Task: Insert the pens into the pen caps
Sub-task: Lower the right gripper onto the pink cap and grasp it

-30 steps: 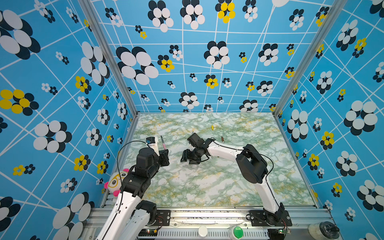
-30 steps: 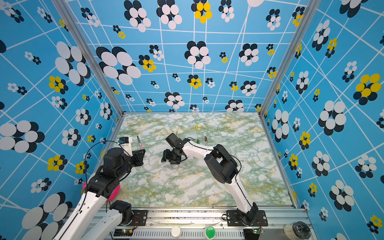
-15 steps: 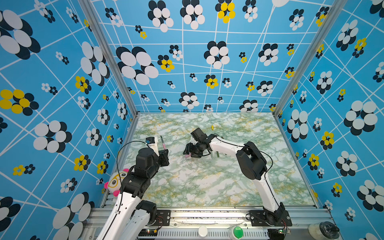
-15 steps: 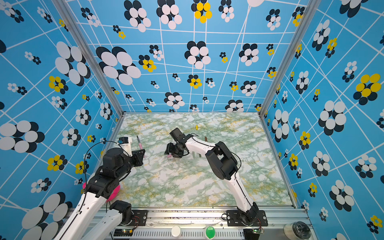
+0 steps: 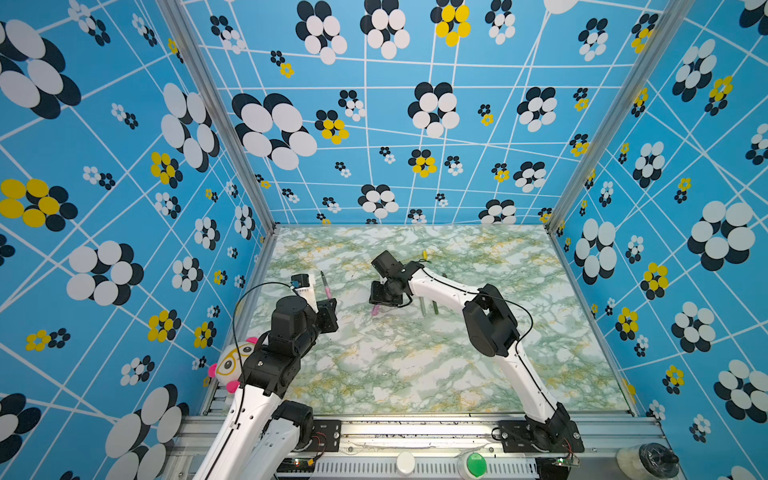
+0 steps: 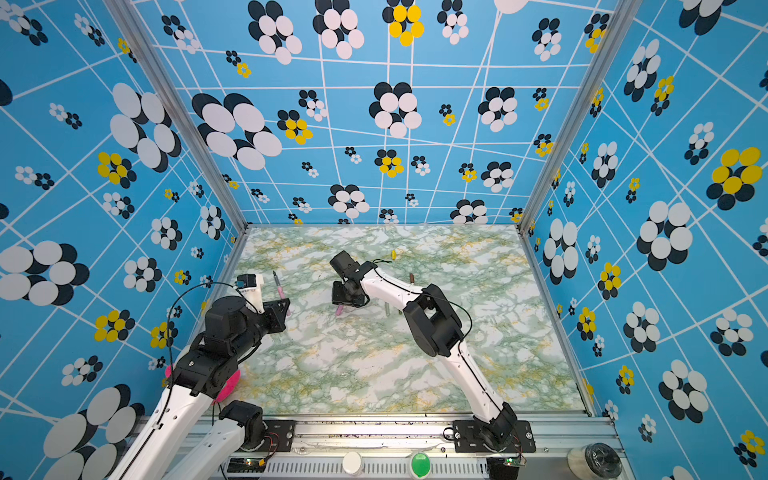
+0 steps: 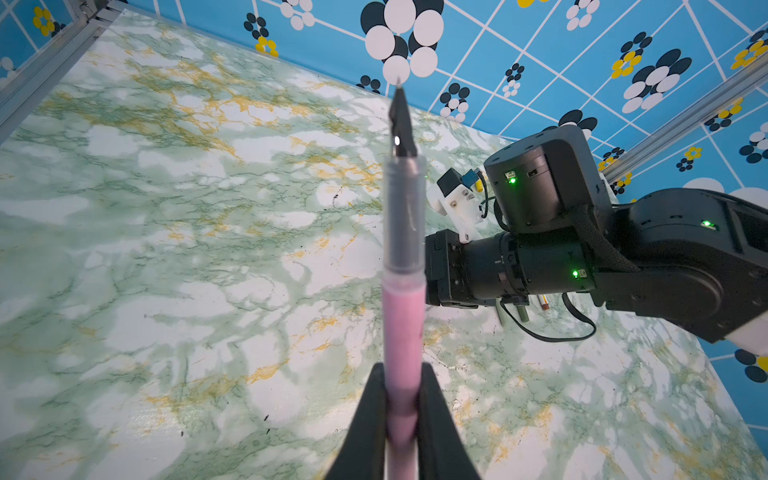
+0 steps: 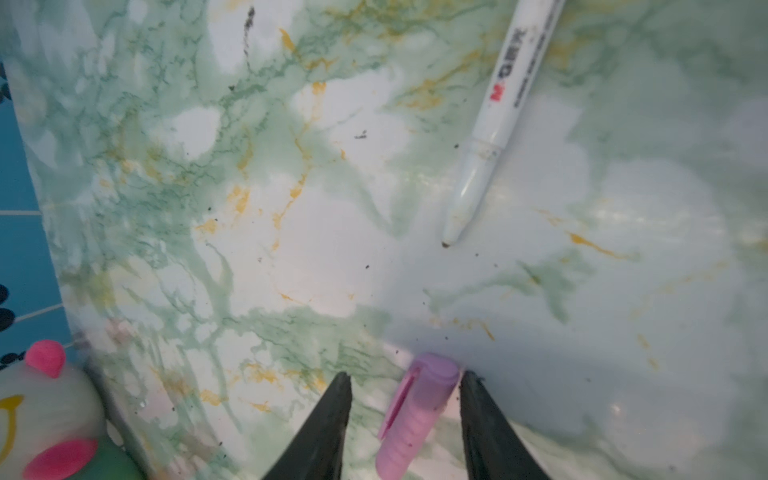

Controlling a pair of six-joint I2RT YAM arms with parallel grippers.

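Note:
My left gripper [image 7: 402, 370] is shut on the lower body of a pink pen [image 7: 403, 291]. It holds the pen upright with its dark tip pointing up, at the left of the table in both top views [image 5: 325, 286] [image 6: 279, 287]. A pink pen cap [image 8: 419, 415] lies flat on the marble table. My right gripper [image 8: 405, 378] is down over the cap and open. One finger sits close against the cap and the other stands a gap away. In both top views the cap [image 5: 375, 310] [image 6: 340, 310] pokes out under that gripper. A white pen [image 8: 498, 104] lies just beyond.
A yellow cap [image 5: 424, 254] lies toward the back of the table. Two green sticks [image 5: 428, 306] lie beside the right forearm, with a brown piece [image 6: 411, 277] behind it. A plush toy [image 5: 230, 365] sits at the table's left edge, next to the left arm.
The right gripper has turned and settled lower over the pink cap, and its jaws have narrowed around it. The left arm and its pen have stayed still.

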